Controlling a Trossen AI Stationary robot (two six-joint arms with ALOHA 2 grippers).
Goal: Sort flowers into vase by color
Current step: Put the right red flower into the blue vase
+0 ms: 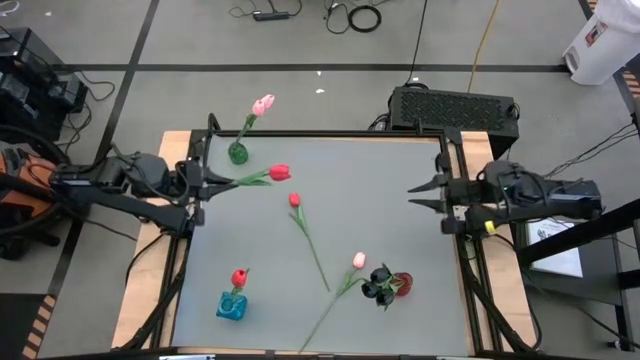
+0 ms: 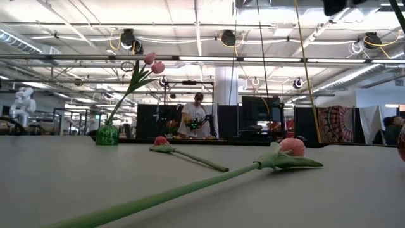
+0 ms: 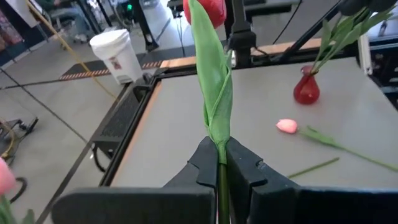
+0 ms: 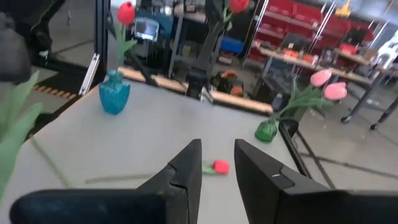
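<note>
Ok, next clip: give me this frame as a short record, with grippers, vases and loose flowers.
left gripper: shut on red tulip, at the table's left edge
right gripper: open, empty, at the right edge
green vase: pink tulips
blue vase: one red tulip
red vase: black tulips
loose on table: a red tulip, a pink tulip

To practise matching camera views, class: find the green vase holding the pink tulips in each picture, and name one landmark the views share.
High view: green vase at the table's far edge, towards the left arm's side.
Low view: green vase at the far left of the tabletop.
Left wrist view: not in it.
Right wrist view: green vase near the table's corner, beyond the right hand.
Shared landmark: the loose red tulip lying on the table.
</note>
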